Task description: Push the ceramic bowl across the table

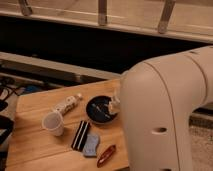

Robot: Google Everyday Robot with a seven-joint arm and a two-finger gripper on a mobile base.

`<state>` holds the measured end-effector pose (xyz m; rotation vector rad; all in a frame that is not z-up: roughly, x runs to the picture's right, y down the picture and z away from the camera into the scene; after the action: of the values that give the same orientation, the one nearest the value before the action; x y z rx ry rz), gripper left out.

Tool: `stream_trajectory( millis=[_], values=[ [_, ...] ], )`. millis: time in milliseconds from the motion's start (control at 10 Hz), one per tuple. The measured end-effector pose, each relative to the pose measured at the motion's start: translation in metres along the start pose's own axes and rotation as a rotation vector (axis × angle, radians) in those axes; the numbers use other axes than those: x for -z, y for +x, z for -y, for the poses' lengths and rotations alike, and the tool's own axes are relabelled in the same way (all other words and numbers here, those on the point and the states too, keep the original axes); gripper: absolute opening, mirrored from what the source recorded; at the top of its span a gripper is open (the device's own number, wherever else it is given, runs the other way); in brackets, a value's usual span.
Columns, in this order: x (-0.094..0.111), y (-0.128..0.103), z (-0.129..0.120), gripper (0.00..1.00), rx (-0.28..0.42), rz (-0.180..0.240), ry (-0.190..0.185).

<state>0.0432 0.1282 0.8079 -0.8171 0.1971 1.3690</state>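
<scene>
The ceramic bowl (100, 109) is glossy black with pale streaks inside and sits near the middle of the light-brown wooden table (35, 145). My gripper (114, 105) is at the bowl's right rim, mostly hidden behind my large white arm (160, 115), which fills the right side of the view. The bowl's right edge is partly covered by the gripper.
A translucent plastic cup (53, 123) stands left of the bowl. A pale bottle (67, 104) lies at the back left of it. A black striped packet (80, 135), a blue packet (91, 145) and a red object (106, 155) lie near the front edge. A dark ledge and railing run behind the table.
</scene>
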Motion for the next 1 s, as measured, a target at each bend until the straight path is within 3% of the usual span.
stream_trajectory(
  millis=[300, 500, 1000],
  values=[
    [0.014, -0.002, 0.026, 0.64, -0.043, 0.017, 0.036],
    [0.016, -0.002, 0.046, 0.79, -0.081, 0.012, 0.039],
    [0.002, -0.001, 0.069, 0.80, -0.142, 0.026, -0.030]
  ],
)
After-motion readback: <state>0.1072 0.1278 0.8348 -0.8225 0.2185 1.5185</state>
